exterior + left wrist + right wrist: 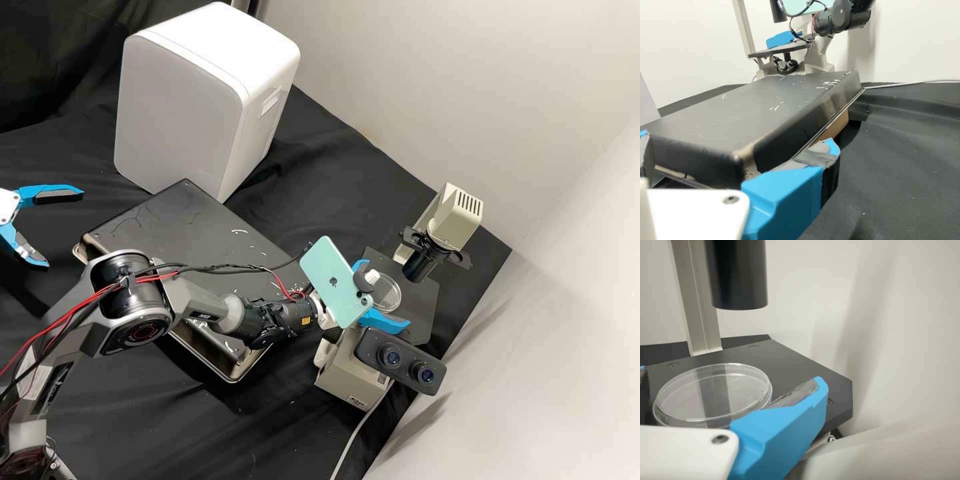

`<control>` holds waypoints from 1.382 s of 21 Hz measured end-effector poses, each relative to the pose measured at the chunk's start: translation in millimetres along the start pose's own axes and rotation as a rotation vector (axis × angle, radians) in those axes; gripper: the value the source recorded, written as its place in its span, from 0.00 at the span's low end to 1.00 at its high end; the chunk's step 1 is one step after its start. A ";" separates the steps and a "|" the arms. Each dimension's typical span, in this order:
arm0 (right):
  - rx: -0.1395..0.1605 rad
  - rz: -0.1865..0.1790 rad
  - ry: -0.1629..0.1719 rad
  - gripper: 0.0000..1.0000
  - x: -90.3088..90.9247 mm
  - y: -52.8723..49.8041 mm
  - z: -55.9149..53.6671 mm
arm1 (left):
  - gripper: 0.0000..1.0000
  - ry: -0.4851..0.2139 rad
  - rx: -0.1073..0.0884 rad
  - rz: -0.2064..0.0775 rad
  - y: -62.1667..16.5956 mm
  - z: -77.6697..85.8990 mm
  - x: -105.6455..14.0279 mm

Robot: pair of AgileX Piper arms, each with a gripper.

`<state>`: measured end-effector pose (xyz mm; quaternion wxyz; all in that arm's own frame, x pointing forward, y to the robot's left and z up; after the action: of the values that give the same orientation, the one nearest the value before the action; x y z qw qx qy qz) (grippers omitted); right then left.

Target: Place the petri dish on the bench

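A clear round petri dish lies flat on the black stage of a microscope, under its dark objective tube. My right gripper is at the stage, open, with one blue finger close beside the dish's rim and the other on its far side. My left gripper hovers open at the bench's left edge, level with a dark metal tray and holding nothing.
The beige microscope stands at the bench's right, near the white wall, with a grey cable trailing forward. A large white box stands at the back. The tray lies mid-bench under the right arm. Black cloth covers the bench.
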<state>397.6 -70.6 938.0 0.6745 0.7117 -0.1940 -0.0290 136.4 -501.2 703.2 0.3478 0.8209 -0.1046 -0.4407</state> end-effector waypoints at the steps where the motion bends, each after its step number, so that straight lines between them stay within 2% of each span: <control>1: 0.000 0.000 0.000 0.00 0.0 0.0 0.0 | 1.00 0.000 0.000 0.000 0.0 0.0 0.0; 16: 0.000 -0.001 -0.001 0.00 1.4 -1.5 1.6 | 1.00 0.000 0.000 0.000 0.0 0.0 0.0; 17: 0.000 0.001 0.001 1.00 1.9 -1.5 1.6 | 1.00 0.002 0.000 0.000 0.0 -0.3 -0.1; 24: 0.001 0.003 -0.001 1.00 3.8 -1.9 2.5 | 1.00 0.003 -0.004 -0.008 -1.4 -0.8 0.4; 26: -0.012 0.003 -0.001 1.00 3.8 -2.0 2.5 | 1.00 0.003 -0.004 -0.008 -1.4 -0.8 0.4; 29: -0.014 0.004 0.000 1.00 4.0 -1.6 2.1 | 1.00 0.003 -0.004 -0.008 -1.4 -0.8 0.4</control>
<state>401.1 -73.9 937.1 0.6795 0.7066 -0.1953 -0.0289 137.1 -500.0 702.3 0.3479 0.8214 -0.1000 -0.4408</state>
